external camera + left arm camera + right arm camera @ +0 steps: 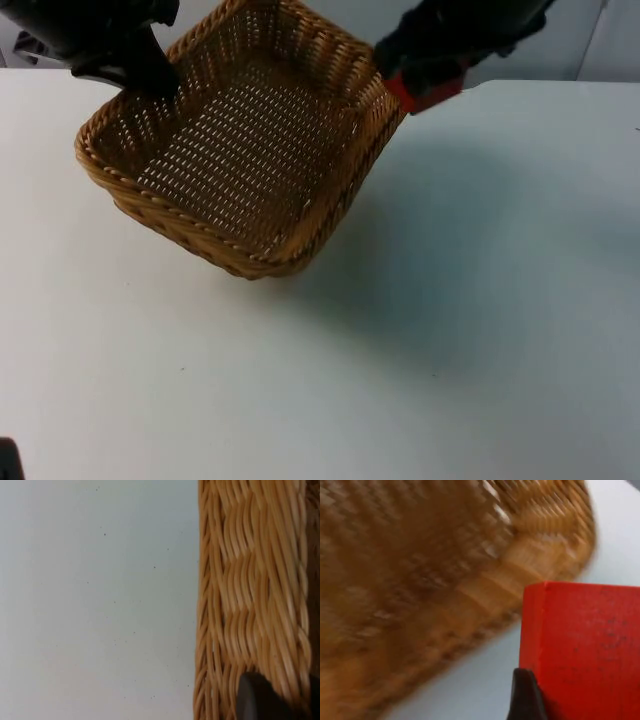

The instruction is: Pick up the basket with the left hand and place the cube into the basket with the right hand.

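Observation:
A woven tan basket [110,170] hangs tilted above the table, with nothing inside it. My left gripper [150,78] is shut on its far left rim; the left wrist view has a black fingertip [257,700] against the basket's woven wall [250,595]. My right gripper [425,80] sits just past the basket's far right corner, shut on a red cube [428,92]. In the right wrist view the red cube [585,650] looms close, a black fingertip [525,695] beside it, and the blurred basket [420,580] lies beyond.
White table top [450,330] stretches below and to the right of the basket. The grey partition wall [560,40] runs along the back.

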